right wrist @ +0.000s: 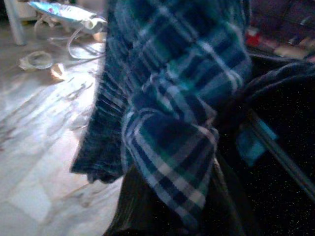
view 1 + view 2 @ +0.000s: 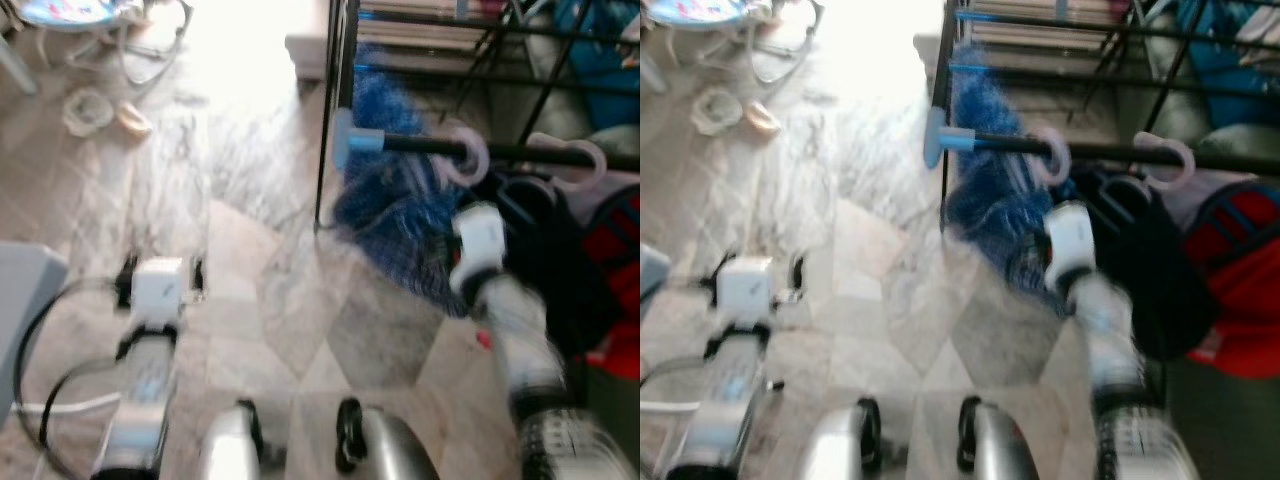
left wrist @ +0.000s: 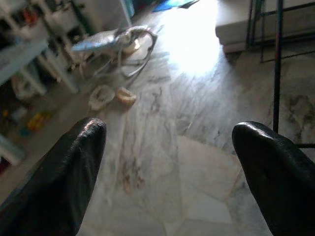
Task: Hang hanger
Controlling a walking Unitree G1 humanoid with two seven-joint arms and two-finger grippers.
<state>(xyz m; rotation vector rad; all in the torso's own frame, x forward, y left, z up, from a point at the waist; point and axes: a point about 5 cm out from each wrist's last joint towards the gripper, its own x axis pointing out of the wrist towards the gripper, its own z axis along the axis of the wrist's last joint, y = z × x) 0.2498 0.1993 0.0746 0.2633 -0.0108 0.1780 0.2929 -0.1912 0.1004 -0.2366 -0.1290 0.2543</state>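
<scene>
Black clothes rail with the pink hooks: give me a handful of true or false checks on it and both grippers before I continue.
1. Two pale pink hanger hooks sit on the black clothes rail. True.
2. The left gripper holds a hanger. False: its fingers are spread apart over bare marble floor.
3. A blue plaid garment hangs right in front of the right arm's wrist camera. True.
4. The right arm hangs idle by the robot's side. False: it is raised toward the rail.
5. The red garment hangs at the rail's left end. False: the plaid one does.
</scene>
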